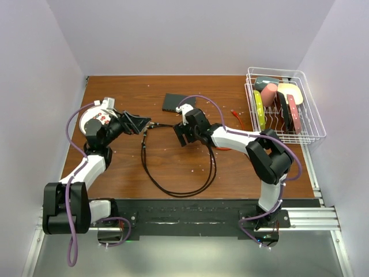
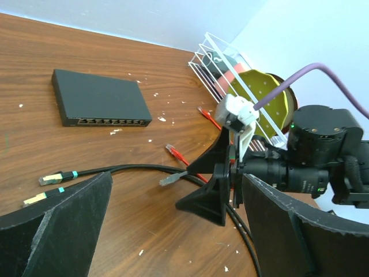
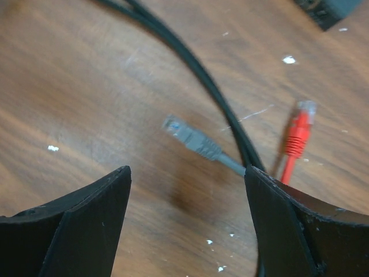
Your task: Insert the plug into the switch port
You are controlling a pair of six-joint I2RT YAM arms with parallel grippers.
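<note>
both arms are showing white shells between black joints, the left arm [image 1: 86,170] and right arm [image 1: 230,137] each trailing a purple cable [image 1: 70,231]. the left gripper [image 1: 145,123] and right gripper [image 1: 180,137] are wearing broad matte black fingers [image 3: 69,225]; a white bracket [image 2: 239,115] is capping the right wrist

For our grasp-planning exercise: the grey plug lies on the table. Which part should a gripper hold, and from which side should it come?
Hold the grey plug by its boot, just behind the tip, coming down from above with a finger on each long side. It lies flat on the table, tip free, cable trailing behind.
</note>
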